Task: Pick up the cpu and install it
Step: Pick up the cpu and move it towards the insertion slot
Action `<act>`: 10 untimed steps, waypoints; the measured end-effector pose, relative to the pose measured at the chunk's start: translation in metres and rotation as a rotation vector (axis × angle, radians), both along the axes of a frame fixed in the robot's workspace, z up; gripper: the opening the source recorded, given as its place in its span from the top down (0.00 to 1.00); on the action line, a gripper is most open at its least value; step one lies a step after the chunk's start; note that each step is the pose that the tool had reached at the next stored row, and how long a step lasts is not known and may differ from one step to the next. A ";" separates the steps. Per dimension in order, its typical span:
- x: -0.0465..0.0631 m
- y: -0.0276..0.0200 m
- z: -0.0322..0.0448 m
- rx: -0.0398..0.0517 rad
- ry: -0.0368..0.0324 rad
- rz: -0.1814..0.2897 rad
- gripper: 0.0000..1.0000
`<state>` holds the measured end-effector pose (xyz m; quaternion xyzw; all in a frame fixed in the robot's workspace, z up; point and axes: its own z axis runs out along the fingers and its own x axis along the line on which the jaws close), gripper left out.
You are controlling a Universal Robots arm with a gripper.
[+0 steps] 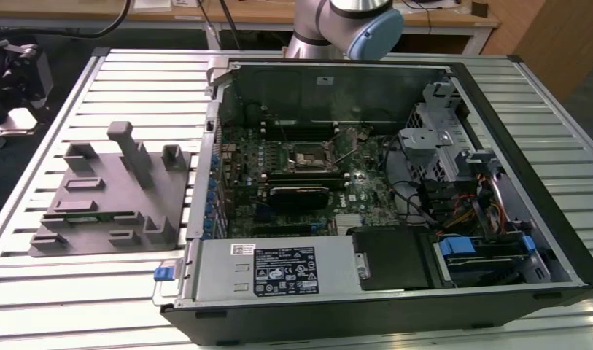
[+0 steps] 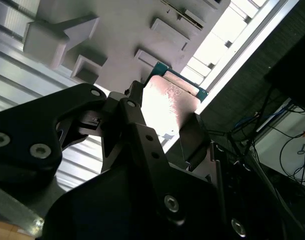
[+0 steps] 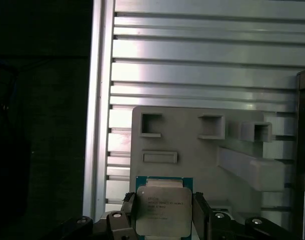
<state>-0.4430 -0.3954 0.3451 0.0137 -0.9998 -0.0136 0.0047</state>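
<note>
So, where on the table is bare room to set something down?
In the exterior view, bare table slats lie between the block and the near edge, also beyond the block. At the exterior view's right, a strip beside the case is free. Inside the case it is crowded.

Count: one cpu point(image 3: 163, 197), one gripper point(image 3: 165, 209). One grey fixture block point(image 1: 101, 200), one open computer case point(image 1: 325, 321), one slatted table point(image 1: 82, 306).

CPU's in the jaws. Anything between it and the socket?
Nothing visible covers the dark metal-framed socket in the open black computer case. Part of the grey block and the case's side wall lie between it and the small silver-topped square cpu, clamped in the jaws over the grey slotted plastic block.
</note>
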 end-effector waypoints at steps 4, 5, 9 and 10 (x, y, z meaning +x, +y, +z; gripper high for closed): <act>0.000 0.0003 0.0032 -0.0001 0.0000 0.000 0.46; 0.000 0.0005 0.0039 0.0000 0.0000 0.000 0.46; 0.000 0.0008 0.0071 -0.0001 0.0001 0.000 0.46; 0.000 0.0009 0.0079 -0.0001 0.0001 0.000 0.46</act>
